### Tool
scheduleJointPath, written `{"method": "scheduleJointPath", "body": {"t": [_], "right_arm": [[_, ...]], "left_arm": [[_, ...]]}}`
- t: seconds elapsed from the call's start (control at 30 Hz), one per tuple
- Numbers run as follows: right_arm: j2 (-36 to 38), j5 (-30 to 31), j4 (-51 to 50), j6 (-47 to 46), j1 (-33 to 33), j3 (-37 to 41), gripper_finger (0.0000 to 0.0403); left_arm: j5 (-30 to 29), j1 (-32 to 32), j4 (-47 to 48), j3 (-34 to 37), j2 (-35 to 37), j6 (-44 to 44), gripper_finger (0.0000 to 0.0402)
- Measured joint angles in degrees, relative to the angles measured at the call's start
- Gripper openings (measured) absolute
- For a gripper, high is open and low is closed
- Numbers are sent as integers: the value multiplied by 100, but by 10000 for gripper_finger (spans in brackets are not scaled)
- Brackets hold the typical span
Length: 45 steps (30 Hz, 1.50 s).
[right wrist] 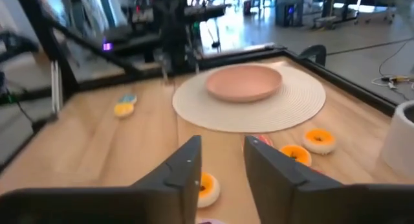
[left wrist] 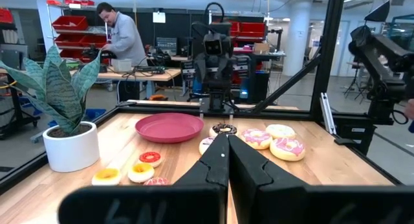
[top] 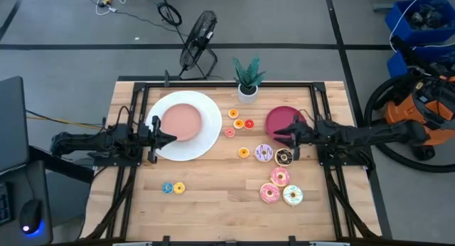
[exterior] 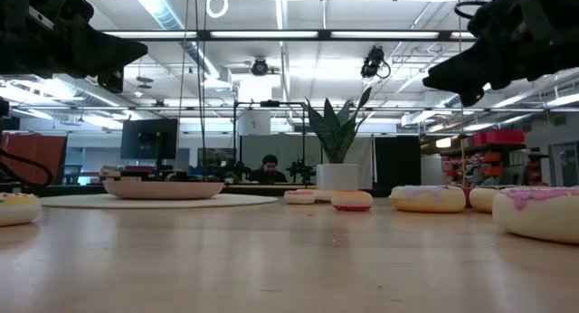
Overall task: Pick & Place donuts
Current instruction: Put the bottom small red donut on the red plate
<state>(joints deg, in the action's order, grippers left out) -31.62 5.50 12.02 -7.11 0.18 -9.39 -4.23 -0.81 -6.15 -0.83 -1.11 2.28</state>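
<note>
From above, the pale wooden desk (top: 213,196) carried a big white round plate (top: 206,136) with a shallow salmon-pink bowl (top: 182,121) on it, and the left pincer (top: 158,130) hung at that plate's left rim, its fingers pressed together and holding nothing. The right pincer (top: 293,131) hung over the near edge of a magenta round dish (top: 279,119), empty, its fingers a little apart. Just beside it lay a purple-frosted ring donut (top: 264,152) and a chocolate-frosted ring donut (top: 284,158); nearer the front sat two pink-frosted donuts (top: 274,186) and a white sprinkled donut (top: 292,195). Tiny orange and red rings (top: 240,123) lay between plate and dish, and a tiny blue and a yellow ring (top: 173,188) sat side by side at the front left. A small potted green plant (top: 247,79) stood at the back.

From desk height, both arms hung clear above the wood, with frosted donuts (exterior: 428,198) lined up on the right and the bowl on its plate at the left.

Past the left wrist, the two dark fingers (left wrist: 249,172) met in a closed point aimed at the magenta dish and the cluster of frosted donuts (left wrist: 288,147). A person (left wrist: 123,39) stood at a bench behind.

Past the right wrist, the fingers (right wrist: 184,169) stood parted with a gap, nothing between them, and tiny orange rings (right wrist: 318,139) lay before the plate.
</note>
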Motion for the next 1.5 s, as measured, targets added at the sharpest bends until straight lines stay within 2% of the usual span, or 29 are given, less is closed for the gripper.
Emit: {"method": "scheduleJointPath", "body": {"t": [0.17,0.43,0.53,0.67,0.87,1.07,1.33,1.5], "right_arm": [[-1089,5,-236,294,5,-643,167],[-3148,-51,-361,667,5,-1793,193],[-3931,-340,-348,949,37,-2176,202],[-4780,-813,-355,1630,313,-2528,205],[-5830,-472,-263,2216,660,-2996,193],[-6464,221,-483,2472,797,-3451,167],[-6653,327,-1016,2214,796,-3619,134],[-6754,839,-1076,2111,796,-3619,128]], "left_arm": [[-6,-1,0,-1,0,-5,7],[-10,-1,0,0,0,-13,7],[-13,-1,0,0,0,0,7],[-15,-1,0,0,0,2,7],[-13,0,1,0,-1,40,7],[-16,1,14,0,1,157,7],[-15,1,46,-1,0,157,7],[-13,1,46,5,1,157,7]]}}
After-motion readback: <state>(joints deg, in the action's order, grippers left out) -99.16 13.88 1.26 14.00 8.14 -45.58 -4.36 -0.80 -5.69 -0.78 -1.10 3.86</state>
